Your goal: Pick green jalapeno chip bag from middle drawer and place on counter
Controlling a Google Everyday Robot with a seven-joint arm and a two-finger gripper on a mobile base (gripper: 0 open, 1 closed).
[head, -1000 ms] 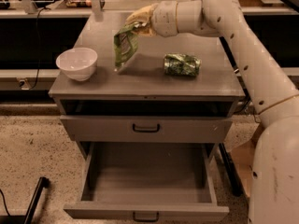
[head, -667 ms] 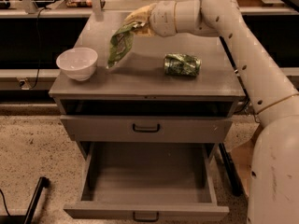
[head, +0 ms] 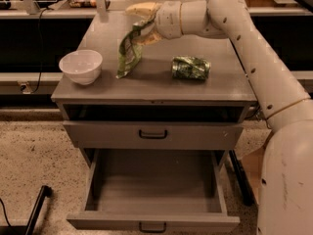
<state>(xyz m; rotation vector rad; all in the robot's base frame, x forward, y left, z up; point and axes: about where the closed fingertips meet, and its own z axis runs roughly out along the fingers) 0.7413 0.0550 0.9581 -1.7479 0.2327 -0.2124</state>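
Observation:
My gripper (head: 133, 25) reaches in from the right over the back of the counter (head: 215, 84). It is opening at the top edge of the green jalapeno chip bag (head: 129, 53). The bag hangs down and to the left, and its lower corner rests on or just above the counter near the bowl. The middle drawer (head: 154, 187) is pulled fully open at the bottom of the cabinet and shows nothing inside.
A white bowl (head: 80, 66) stands at the counter's left front. A green-patterned can (head: 190, 67) lies on its side to the right of the bag. The drawer above (head: 152, 134) is shut. My arm spans the right side of the view.
My gripper has opened, and the bag hangs a little lower. The bag's bottom corner is now down at the counter surface.

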